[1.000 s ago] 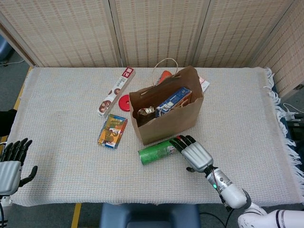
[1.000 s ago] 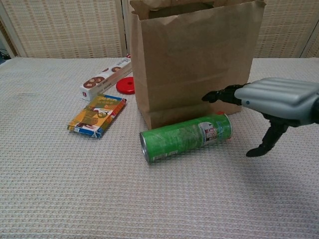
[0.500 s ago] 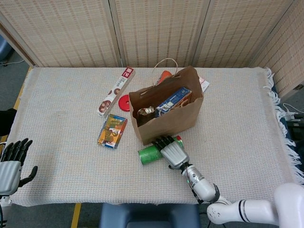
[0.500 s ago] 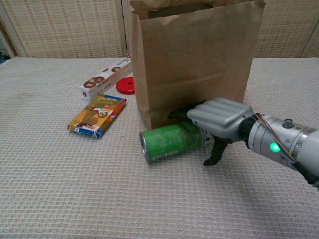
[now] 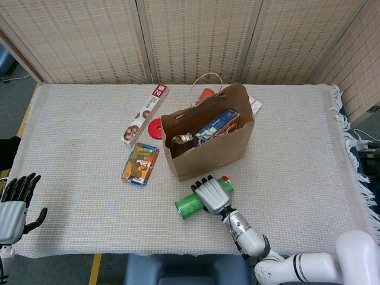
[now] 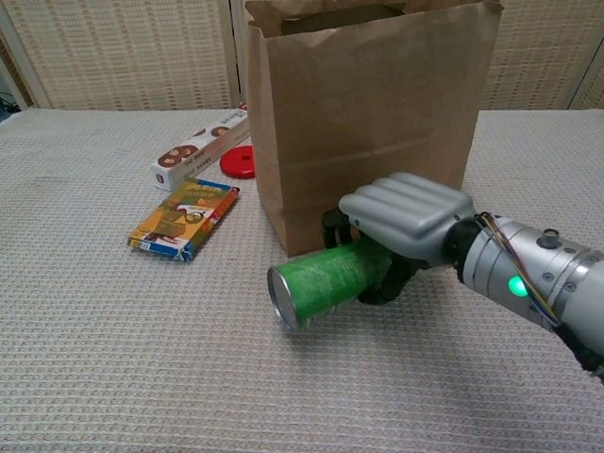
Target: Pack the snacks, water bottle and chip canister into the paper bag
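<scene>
Right hand [image 6: 401, 219] clenched—left hand [image 5: 13, 209] seemingly open.

Right hand [image 6: 401, 219] hides the chip canister's [image 6: 326, 281] far end.

The right hand [image 6: 401, 222] grips the green chip canister [image 6: 321, 283] from above, fingers curled over its body, the metal end tilted toward the camera and lifted off the woven tablecloth [image 6: 113, 368]; directly behind them stands the upright brown paper bag [image 6: 368, 113], its top open. To the left lie a flat orange snack box [image 6: 184, 219], a long white cookie box [image 6: 200, 146] and a red lid [image 6: 238, 161], all apart from the hand; a green light glows on the wrist
</scene>
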`<state>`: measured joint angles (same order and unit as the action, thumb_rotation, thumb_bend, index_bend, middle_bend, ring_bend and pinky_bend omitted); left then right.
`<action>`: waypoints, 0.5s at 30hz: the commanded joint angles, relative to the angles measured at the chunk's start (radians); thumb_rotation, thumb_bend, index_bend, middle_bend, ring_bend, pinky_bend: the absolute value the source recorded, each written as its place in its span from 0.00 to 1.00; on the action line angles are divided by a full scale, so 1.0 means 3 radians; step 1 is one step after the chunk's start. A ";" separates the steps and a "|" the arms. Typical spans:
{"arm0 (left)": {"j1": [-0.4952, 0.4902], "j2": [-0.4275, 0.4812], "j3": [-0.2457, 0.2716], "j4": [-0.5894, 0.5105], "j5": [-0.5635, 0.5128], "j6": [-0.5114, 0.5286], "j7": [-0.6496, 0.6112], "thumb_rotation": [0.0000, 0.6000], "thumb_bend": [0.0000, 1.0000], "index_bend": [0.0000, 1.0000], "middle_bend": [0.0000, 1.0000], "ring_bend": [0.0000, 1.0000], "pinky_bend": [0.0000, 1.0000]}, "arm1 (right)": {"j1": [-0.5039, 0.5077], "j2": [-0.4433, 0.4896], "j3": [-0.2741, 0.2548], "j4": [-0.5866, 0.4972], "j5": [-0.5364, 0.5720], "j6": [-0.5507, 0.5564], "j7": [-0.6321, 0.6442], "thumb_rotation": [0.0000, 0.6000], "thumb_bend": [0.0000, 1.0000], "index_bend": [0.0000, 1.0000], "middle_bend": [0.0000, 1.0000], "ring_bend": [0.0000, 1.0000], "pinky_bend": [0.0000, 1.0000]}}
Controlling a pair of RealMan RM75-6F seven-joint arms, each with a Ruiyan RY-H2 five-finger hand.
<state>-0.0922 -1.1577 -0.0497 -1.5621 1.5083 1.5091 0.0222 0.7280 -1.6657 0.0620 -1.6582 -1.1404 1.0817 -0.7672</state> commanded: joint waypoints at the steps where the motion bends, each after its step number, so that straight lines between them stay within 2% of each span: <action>1: 0.0002 -0.0003 -0.0001 -0.0002 -0.0002 0.0004 0.0008 1.00 0.38 0.01 0.00 0.00 0.00 | -0.0126 0.0340 -0.0024 -0.0483 -0.0374 0.0238 0.0280 1.00 0.26 0.74 0.61 0.61 0.70; 6: 0.0001 -0.0010 -0.0004 -0.0010 -0.0015 0.0001 0.0065 1.00 0.38 0.01 0.00 0.00 0.00 | -0.0190 0.0662 0.0165 -0.0961 -0.0654 0.0488 0.0473 1.00 0.26 0.74 0.61 0.61 0.70; 9: 0.0006 -0.0018 -0.0006 -0.0017 -0.0022 0.0009 0.0089 1.00 0.38 0.01 0.00 0.00 0.00 | -0.0184 0.0815 0.0375 -0.1200 -0.0726 0.0626 0.0463 1.00 0.26 0.74 0.61 0.61 0.70; 12: 0.0009 -0.0025 -0.0010 -0.0017 -0.0026 0.0017 0.0104 1.00 0.38 0.01 0.00 0.00 0.00 | -0.0144 0.0919 0.0701 -0.1345 -0.0696 0.0763 0.0504 1.00 0.26 0.74 0.61 0.61 0.70; 15: 0.0009 -0.0026 -0.0011 -0.0020 -0.0029 0.0018 0.0108 1.00 0.38 0.01 0.00 0.00 0.00 | -0.0076 0.0932 0.1012 -0.1341 -0.0621 0.0876 0.0574 1.00 0.26 0.74 0.61 0.61 0.70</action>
<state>-0.0894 -1.1654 -0.0530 -1.5682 1.4997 1.5143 0.0544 0.6878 -1.4050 0.2843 -2.0429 -1.3395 1.3012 -0.6178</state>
